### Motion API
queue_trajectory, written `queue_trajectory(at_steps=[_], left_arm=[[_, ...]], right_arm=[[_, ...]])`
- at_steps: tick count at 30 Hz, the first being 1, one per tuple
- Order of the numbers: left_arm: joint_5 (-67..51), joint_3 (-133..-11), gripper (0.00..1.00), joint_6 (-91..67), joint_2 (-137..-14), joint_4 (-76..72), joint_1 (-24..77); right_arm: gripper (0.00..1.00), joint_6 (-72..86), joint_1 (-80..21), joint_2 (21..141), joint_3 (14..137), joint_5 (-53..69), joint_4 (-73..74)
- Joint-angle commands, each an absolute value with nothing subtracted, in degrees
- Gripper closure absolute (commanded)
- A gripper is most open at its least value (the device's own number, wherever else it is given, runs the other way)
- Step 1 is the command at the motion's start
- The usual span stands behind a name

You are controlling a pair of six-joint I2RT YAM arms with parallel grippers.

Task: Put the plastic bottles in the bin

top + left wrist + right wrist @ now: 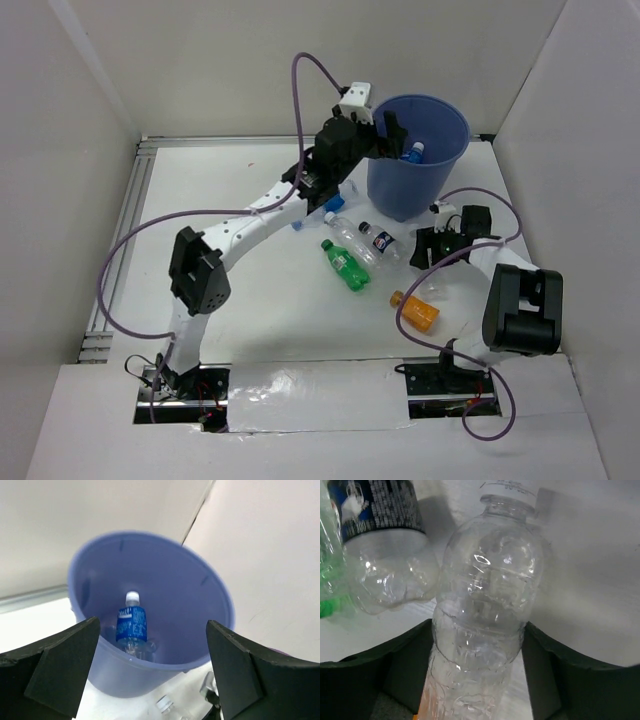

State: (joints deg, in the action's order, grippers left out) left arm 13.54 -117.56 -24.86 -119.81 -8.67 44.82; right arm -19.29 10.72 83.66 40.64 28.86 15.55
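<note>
The blue bin stands at the back right, with one blue-labelled bottle inside it. My left gripper is open and empty over the bin's near rim. The left wrist view looks into the bin, where that bottle leans. My right gripper is closing on a clear label-less bottle low over the table. A clear bottle, a dark-labelled bottle, a green bottle and a short orange bottle lie on the table.
The dark-labelled bottle's base and the green bottle lie just left of the bottle between my right gripper's fingers. White walls enclose the table on the left, back and right. Purple cables loop from both arms.
</note>
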Motion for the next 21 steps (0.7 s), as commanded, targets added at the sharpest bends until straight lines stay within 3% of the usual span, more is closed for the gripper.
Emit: queue_trajectory(at_steps=[1, 2, 3, 7, 13, 14, 17, 21], left_arm=[[15.7, -114.7, 0.0, -20.8, -109.6, -14.4, 44.9], [16.6, -108.2, 0.0, -18.7, -105.5, -15.0, 44.9], [16.6, -108.1, 0.0, -18.7, -103.3, -15.0, 44.9], [17.8, -91.6, 0.0, -17.9, -91.5, -12.2, 44.2], [16.9, -69.5, 0.0, -35.6, -80.5, 5.8, 42.4], [14.8, -64.7, 0.0, -44.3, -77.9, 7.8, 42.4], [11.1, -55.7, 0.0, -52.0, -76.6, 5.8, 42.9], [7.6, -52.6, 0.0, -61.4, -77.2, 3.1, 42.9]], right_arm=[[0.32, -19.3, 10.5, 84.3, 43.2, 26.0, 16.1], [0.48, -20.1, 10.5, 83.3, 43.2, 26.0, 16.7], [0.57, -20.1, 10.5, 82.5, 43.2, 26.0, 16.7], [0.79, -24.9, 10.5, 77.3, 43.2, 28.0, 20.1], [0.89, -49.9, 11.5, 63.8, 46.0, 44.0, 36.9], [0.92, -55.7, 11.5, 60.4, 47.1, 48.6, 40.7], [0.93, -64.5, 11.5, 57.7, 51.1, 56.4, 46.1], [0.95, -67.4, 9.7, 59.1, 59.3, 66.6, 47.4]])
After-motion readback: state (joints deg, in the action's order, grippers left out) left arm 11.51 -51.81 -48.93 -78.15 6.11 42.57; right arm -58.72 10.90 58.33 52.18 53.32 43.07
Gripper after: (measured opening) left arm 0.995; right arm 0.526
